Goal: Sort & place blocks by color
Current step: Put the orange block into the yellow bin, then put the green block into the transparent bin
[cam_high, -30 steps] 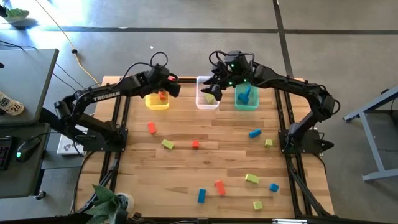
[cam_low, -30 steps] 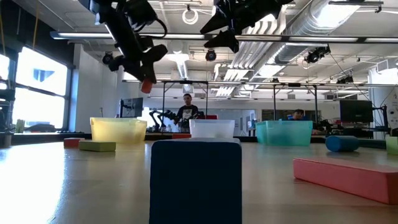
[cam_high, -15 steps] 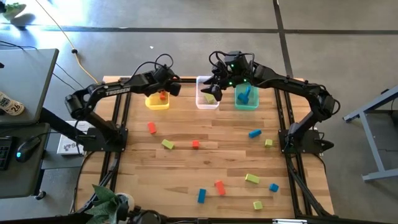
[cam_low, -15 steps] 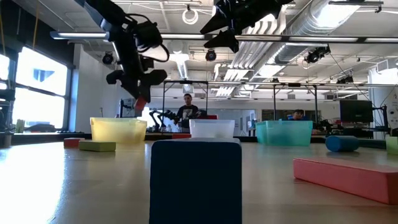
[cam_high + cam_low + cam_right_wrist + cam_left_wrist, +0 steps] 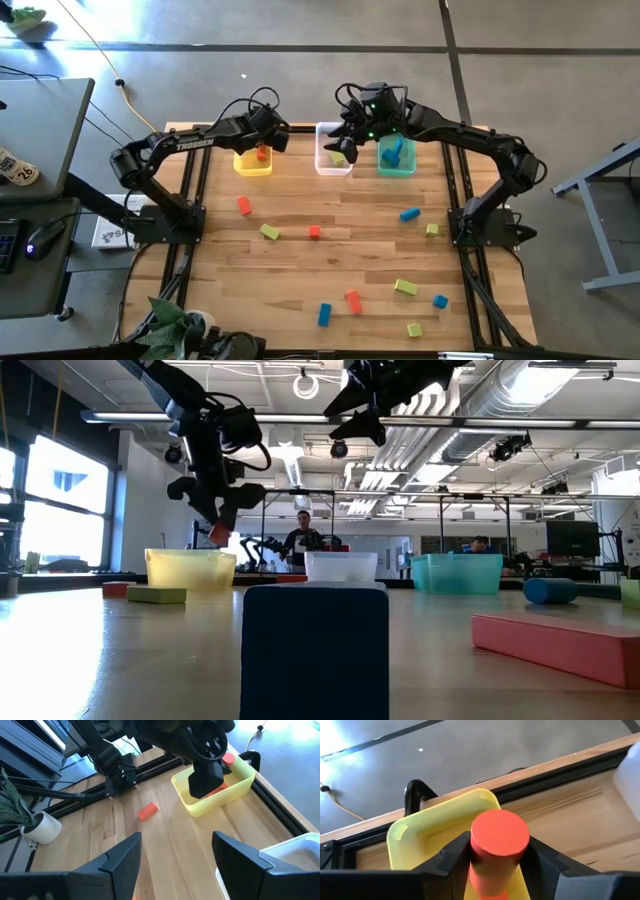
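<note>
High view: left gripper (image 5: 263,146) reaches from the table's left side to hang over the yellow bin (image 5: 252,166) at the far edge, arm stretched nearly level. Left wrist view shows a red-orange cylinder block (image 5: 498,845) upright between the two dark fingers (image 5: 451,856), directly above the bin; whether the fingers press it or have let go I cannot tell. Another red-orange piece lies inside that bin. Right gripper (image 5: 350,135) hovers over the clear bin (image 5: 333,160), arm arched from the right side; its fingers stand apart with nothing between them. A yellow-green block lies in the clear bin, blue blocks in the teal bin (image 5: 396,160).

Table (image 5: 300,270) is pale wood planking in a dark metal frame. Loose blocks scattered over it: red-orange bar (image 5: 243,205) and yellow-green block (image 5: 270,231) toward the left, blue bar (image 5: 409,214) right, several more near the front edge.

Low view: open workshop with ceiling ducts; a person (image 5: 301,537) sits far behind the bins
</note>
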Tool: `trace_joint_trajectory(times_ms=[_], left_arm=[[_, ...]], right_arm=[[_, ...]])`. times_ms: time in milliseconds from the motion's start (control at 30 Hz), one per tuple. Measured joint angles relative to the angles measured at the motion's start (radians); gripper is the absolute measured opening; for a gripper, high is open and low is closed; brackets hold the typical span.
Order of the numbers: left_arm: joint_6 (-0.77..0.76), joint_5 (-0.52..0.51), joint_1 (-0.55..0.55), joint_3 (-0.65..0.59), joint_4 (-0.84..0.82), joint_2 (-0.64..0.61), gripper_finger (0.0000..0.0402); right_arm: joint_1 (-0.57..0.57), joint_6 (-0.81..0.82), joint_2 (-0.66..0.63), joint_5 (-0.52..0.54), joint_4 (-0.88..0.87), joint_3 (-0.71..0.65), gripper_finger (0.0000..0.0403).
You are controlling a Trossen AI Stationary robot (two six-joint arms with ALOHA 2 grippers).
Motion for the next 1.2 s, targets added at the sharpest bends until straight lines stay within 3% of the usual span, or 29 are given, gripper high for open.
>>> trace_joint_trajectory(times_ms=[433, 867, 1200], left_arm=[[-0.024, 0.024, 0.001, 0.0, 0.032, 0.0, 0.0188], [0.022, 0.227, -0.026, 0.0, 0.093, -0.09, 0.0194], [0.147, 0.455, -0.145, 0.0, 0.18, -0.171, 0.0193]], right_arm=[[0.0, 0.017, 0.0, -0.001, -0.043, 0.0, 0.0228], [0.041, 0.079, 0.0, 0.0, -0.349, 0.0, 0.0228], [0.205, 0.364, 0.0, 0.227, -0.57, 0.0, 0.0228]])
